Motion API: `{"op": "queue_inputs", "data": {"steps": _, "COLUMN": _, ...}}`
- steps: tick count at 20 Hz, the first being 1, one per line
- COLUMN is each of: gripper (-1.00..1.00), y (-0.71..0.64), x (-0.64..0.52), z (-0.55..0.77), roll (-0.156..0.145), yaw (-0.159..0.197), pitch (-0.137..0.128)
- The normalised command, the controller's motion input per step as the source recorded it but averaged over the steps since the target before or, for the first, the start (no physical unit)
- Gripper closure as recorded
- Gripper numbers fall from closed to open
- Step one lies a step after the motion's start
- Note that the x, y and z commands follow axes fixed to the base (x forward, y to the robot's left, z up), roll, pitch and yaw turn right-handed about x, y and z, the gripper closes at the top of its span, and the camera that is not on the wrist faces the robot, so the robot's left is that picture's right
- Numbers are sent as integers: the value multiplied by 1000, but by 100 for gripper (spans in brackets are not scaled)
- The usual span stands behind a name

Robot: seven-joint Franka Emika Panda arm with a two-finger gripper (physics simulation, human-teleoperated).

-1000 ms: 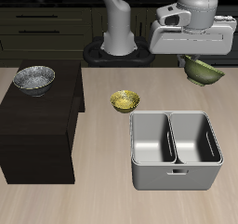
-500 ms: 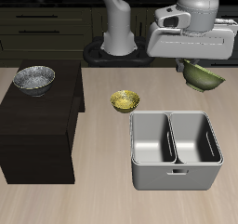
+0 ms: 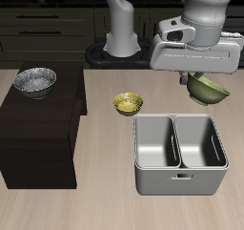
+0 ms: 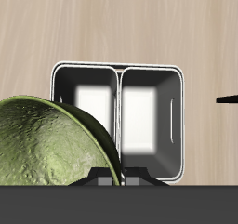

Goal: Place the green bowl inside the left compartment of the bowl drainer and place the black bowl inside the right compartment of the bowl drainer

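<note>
The green bowl (image 3: 207,88) is being held tilted by its rim in the clenched gripper (image 3: 193,78), with the bowl drainer (image 3: 181,182) lying below and forward of the jaws.

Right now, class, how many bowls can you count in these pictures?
3. The green bowl hangs in the claw above the table behind the drainer; the yellow bowl sits on the table beside the drainer; the black bowl rests on the dark cabinet.

Front-high camera and downward wrist camera share the bowl drainer (image 3: 180,154) (image 4: 119,110).
</note>
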Motion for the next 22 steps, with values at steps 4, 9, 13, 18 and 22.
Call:
{"op": "queue_inputs", "data": {"steps": 4, "gripper": 100, "y": 240, "x": -9, "z": -218, "roll": 41, "yaw": -2, "pitch": 28}}
{"op": "queue_inputs", "data": {"steps": 9, "gripper": 100, "y": 110, "x": -26, "z": -91, "roll": 16, "yaw": -5, "pitch": 12}}
{"op": "queue_inputs", "data": {"steps": 13, "gripper": 100, "y": -41, "x": 37, "z": -126, "roll": -10, "yaw": 2, "pitch": 20}}
{"op": "queue_inputs", "data": {"steps": 18, "gripper": 100, "y": -100, "x": 61, "z": -143, "roll": -24, "yaw": 7, "pitch": 10}}
{"op": "queue_inputs", "data": {"steps": 22, "gripper": 100, "y": -107, "x": 38, "z": -266, "roll": -30, "yaw": 12, "pitch": 41}}
